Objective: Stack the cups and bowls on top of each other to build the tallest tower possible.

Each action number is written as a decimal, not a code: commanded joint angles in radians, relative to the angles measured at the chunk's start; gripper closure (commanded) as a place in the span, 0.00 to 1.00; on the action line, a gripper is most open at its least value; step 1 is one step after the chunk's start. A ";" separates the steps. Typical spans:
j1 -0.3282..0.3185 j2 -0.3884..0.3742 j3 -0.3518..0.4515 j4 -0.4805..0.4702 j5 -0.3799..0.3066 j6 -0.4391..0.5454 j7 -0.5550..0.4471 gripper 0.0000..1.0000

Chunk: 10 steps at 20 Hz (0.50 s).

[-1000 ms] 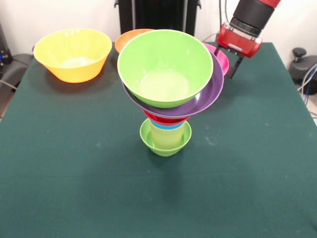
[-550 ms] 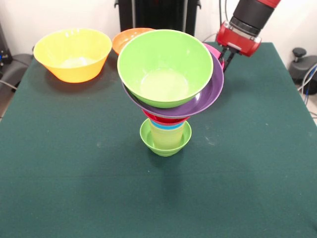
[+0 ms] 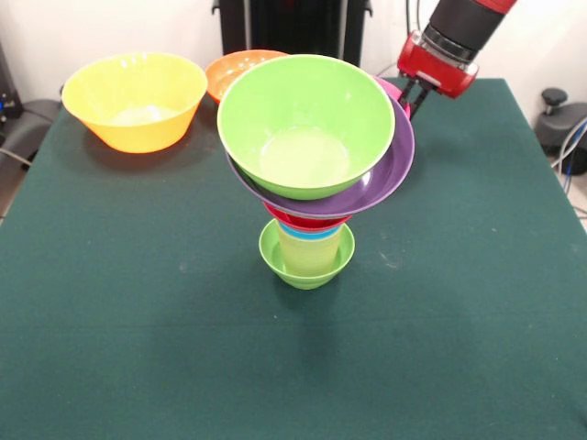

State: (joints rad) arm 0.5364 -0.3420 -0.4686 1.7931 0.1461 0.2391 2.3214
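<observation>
A green table (image 3: 138, 321) is seen, covered in dark cloth. The tower (image 3: 312, 174) is found near its middle. A large green bowl (image 3: 305, 124) is carried at the top, nested in a wide purple bowl (image 3: 390, 174) that is tilted. Beneath these, a red rim (image 3: 307, 221) and a blue rim (image 3: 307, 234) are glimpsed above a pale yellow cup (image 3: 307, 255), which is seated in the small lime-green bowl (image 3: 275, 261) at the base. A large yellow bowl (image 3: 134, 99) is placed at the far left, well apart from the tower. An orange bowl (image 3: 229, 71) and a pink bowl (image 3: 396, 92) are partly hidden behind the tower. The gripper (image 3: 413, 99) is being closed on the pink bowl's rim.
</observation>
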 commanded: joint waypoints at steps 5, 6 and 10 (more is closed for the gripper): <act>0.012 0.006 0.124 -0.074 0.045 0.207 0.128 1.00; 0.015 0.008 0.122 -0.083 0.049 0.215 0.134 1.00; 0.033 0.021 0.112 -0.123 0.064 0.259 0.158 1.00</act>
State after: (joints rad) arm 0.5473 -0.3421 -0.4685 1.7713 0.1535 0.3476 2.3214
